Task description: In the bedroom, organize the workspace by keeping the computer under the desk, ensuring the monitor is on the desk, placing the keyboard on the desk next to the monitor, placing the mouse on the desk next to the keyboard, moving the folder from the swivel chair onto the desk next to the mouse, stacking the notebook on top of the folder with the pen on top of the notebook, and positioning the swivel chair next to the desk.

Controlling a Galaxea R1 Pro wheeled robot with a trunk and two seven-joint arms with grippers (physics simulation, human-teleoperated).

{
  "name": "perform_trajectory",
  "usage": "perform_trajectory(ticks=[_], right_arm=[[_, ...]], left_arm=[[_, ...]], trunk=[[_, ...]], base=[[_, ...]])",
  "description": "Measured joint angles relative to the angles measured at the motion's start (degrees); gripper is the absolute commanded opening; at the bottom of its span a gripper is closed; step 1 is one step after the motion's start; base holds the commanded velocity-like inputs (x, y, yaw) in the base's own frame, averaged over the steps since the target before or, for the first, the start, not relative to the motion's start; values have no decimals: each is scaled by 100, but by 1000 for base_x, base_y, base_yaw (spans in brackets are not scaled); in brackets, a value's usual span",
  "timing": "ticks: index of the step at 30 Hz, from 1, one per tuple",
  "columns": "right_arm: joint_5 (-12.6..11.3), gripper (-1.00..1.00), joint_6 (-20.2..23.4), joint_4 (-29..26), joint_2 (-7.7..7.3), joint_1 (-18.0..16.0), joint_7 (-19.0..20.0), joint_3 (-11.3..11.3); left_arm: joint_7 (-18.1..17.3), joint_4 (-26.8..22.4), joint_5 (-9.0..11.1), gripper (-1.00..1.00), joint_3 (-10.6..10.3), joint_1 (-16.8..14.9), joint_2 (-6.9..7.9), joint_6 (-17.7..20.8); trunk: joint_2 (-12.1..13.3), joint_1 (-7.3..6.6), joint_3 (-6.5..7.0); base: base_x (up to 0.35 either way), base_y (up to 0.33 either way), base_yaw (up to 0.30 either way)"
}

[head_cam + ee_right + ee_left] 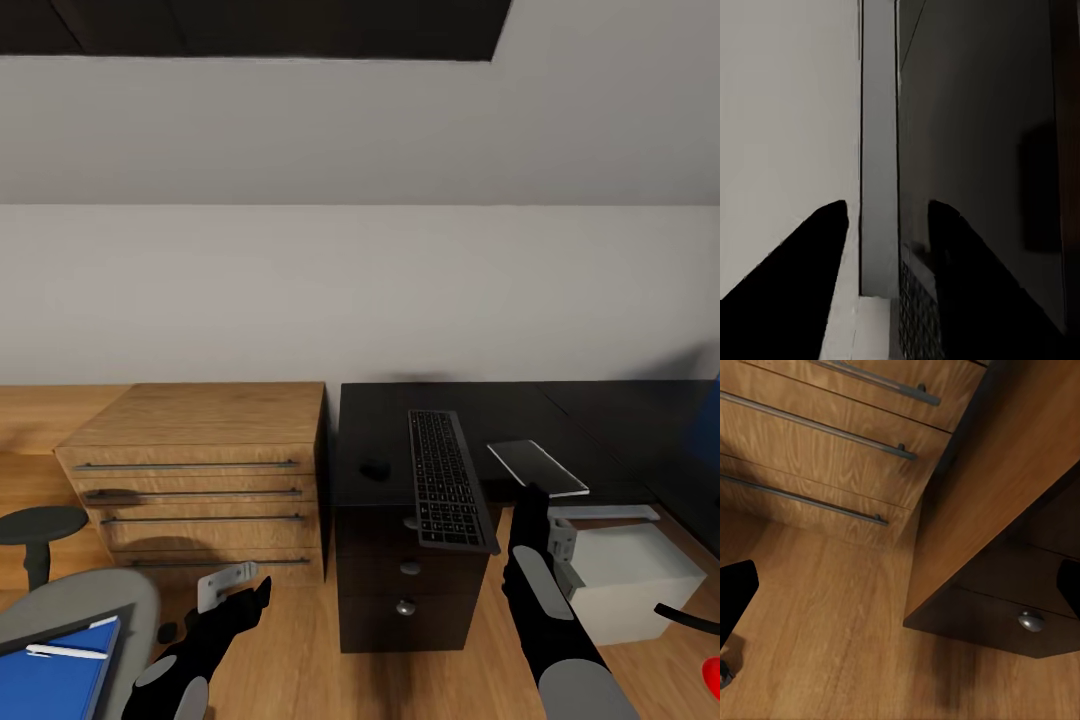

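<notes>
2 tools show: the right tool (531,492) pinches a thin grey tablet-like slab (538,467) at the table (600,420) edge, right of the keyboard (446,480); mouse (375,467) left of it. The left tool (262,587) is spread open above the floor. Blue folder (55,685) with pen (66,651) lies on the swivel chair (80,600), near left.

A dark bench (560,410) spans the right half of the head view, its top running from centre frame to the right edge. On it a black keyboard (446,480) lies lengthwise near the bench's left part, its near end overhanging the front edge. A small dark mouse (374,467) sits just left of the keyboard. The wooden floor (300,650) across the lower frame carries a wooden drawer chest (200,490) at left and a white box (630,580) at lower right.
</notes>
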Motion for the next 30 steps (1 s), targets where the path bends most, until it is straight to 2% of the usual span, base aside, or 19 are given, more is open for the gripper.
perform_trajectory(ticks=[24,30], right_arm=[[-3,100,2,0,-12,1,5,7],[-4,100,2,6,-10,-1,5,7]], left_arm=[[0,0,0,100,0,0,1,0],[0,0,0,100,0,0,0,3]], trunk=[[0,0,0],[0,2,0]], base=[[0,0,0],[-133,0,0]])
